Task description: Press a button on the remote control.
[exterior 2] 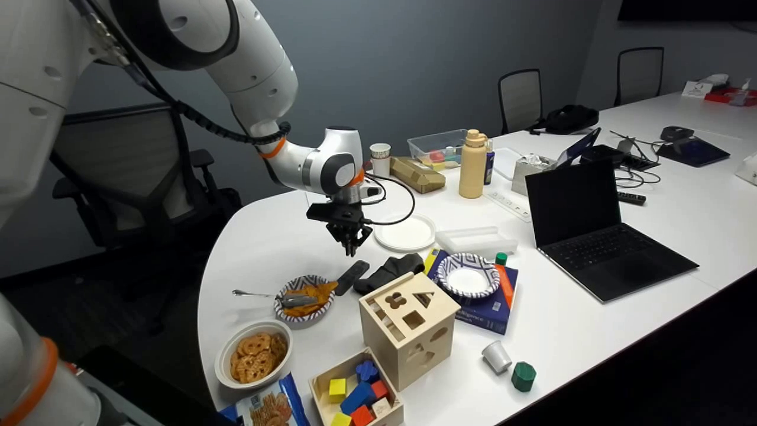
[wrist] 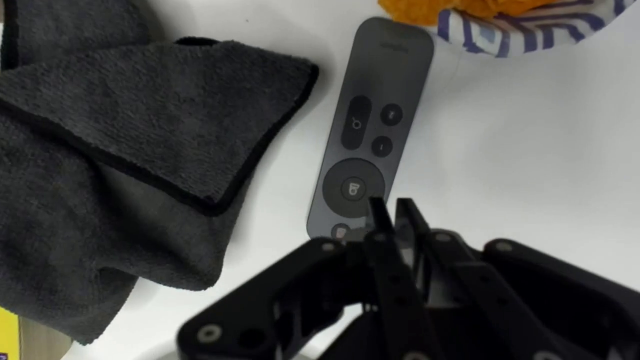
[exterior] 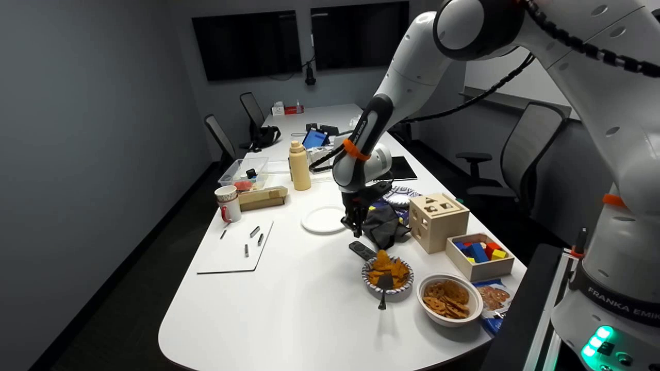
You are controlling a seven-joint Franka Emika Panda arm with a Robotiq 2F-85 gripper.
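Note:
The dark grey remote control [wrist: 371, 127] lies flat on the white table. It shows in both exterior views [exterior: 362, 251] [exterior 2: 352, 277], between a dark cloth and a chip bowl. Its round pad and several small buttons face up in the wrist view; the gripper hides its lower end. My gripper [wrist: 392, 201] points down above the table near that end. Its fingertips are almost together, with a narrow gap and nothing between them. In the wrist view the left fingertip overlaps the pad's edge. The gripper also shows in both exterior views [exterior: 357, 234] [exterior 2: 350, 253], apart from the remote.
The dark cloth [wrist: 165, 115] lies close beside the remote. A patterned bowl of orange chips [exterior 2: 287, 313], with a metal utensil on it, stands by the remote's other end. A white plate [exterior: 323, 220] and a wooden shape box [exterior 2: 408, 349] stand nearby.

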